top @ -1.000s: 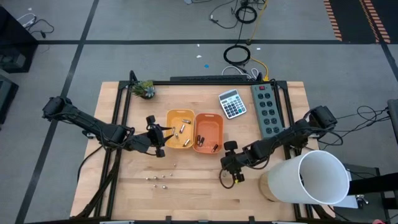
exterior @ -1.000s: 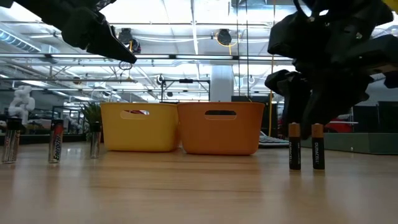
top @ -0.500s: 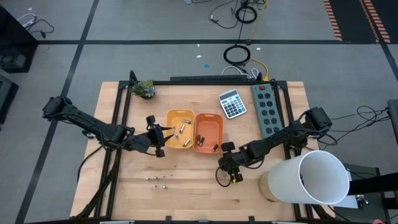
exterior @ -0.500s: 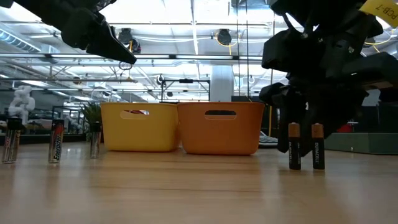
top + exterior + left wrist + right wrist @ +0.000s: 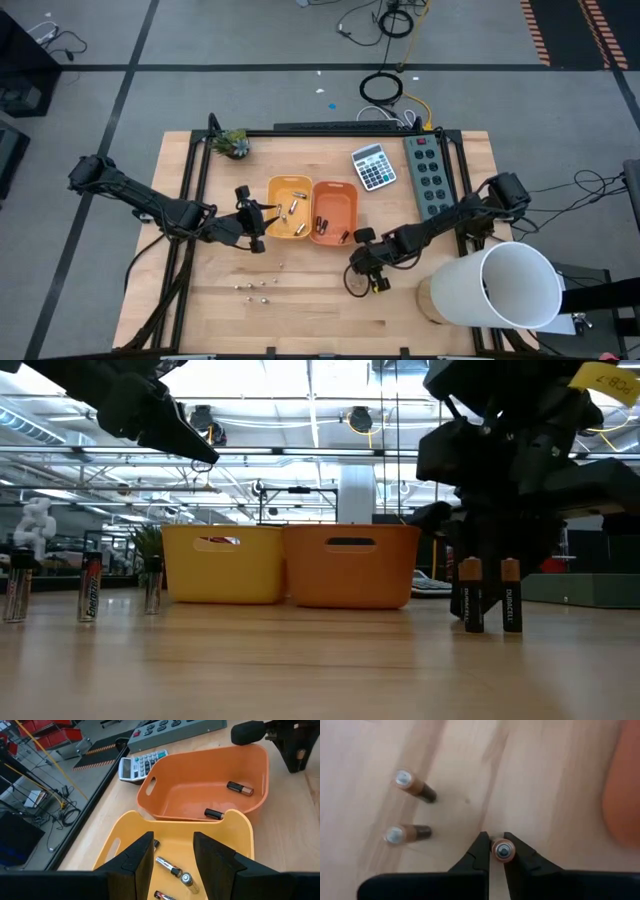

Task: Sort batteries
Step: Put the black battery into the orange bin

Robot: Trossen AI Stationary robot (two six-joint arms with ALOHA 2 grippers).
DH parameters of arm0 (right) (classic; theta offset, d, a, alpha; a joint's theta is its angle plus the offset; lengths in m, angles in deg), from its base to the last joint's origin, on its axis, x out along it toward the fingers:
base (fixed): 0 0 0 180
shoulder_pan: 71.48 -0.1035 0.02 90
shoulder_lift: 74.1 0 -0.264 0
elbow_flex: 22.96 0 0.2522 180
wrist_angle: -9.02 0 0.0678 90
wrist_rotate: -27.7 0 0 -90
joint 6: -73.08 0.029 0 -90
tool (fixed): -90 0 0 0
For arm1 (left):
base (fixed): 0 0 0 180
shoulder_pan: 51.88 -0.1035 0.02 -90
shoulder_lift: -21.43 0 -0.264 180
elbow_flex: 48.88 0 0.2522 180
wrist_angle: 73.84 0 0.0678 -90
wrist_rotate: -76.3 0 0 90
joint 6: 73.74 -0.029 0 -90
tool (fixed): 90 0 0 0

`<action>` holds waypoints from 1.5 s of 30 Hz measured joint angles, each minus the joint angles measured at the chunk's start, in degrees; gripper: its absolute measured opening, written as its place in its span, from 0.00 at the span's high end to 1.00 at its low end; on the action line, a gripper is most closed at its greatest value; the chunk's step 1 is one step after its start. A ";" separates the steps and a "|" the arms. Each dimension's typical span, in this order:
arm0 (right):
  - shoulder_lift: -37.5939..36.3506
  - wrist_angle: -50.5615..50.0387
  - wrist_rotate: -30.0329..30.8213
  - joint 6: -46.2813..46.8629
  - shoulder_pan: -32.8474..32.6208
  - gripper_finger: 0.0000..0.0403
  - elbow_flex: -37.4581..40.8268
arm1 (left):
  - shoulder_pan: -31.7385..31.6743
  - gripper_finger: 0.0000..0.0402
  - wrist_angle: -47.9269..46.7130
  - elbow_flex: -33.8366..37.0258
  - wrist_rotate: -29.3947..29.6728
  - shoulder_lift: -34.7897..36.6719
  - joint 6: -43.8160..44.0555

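The right gripper point(image 5: 498, 851) has come lower; its fingers now grip an upright battery point(image 5: 502, 850) from above

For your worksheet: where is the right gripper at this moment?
In the high view, the right gripper sits low over the table's right half, just in front of the darker orange tray, its fingers around an upright copper-topped battery beside two more standing ones.

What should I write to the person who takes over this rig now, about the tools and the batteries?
Left tool: open, empty, above the yellow tray.
Right tool: closed on a copper-top battery standing on the table.
Done: silvery batteries in the yellow tray, three dark ones in the orange tray.
Left: two more copper-tops by the right tool, a silvery row near the table's front.
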 joint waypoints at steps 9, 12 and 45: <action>-9.85 -0.86 -2.01 -3.88 3.09 0.97 0.10 | 0.00 0.63 -0.10 -0.02 0.00 0.00 0.00; -15.10 0.02 1.41 -5.56 3.98 0.97 0.07 | 0.01 0.63 -0.11 -0.02 0.00 0.00 0.00; -15.56 -1.46 -11.96 -15.53 6.42 0.53 0.07 | -4.62 0.63 0.18 -0.04 -4.59 0.00 0.64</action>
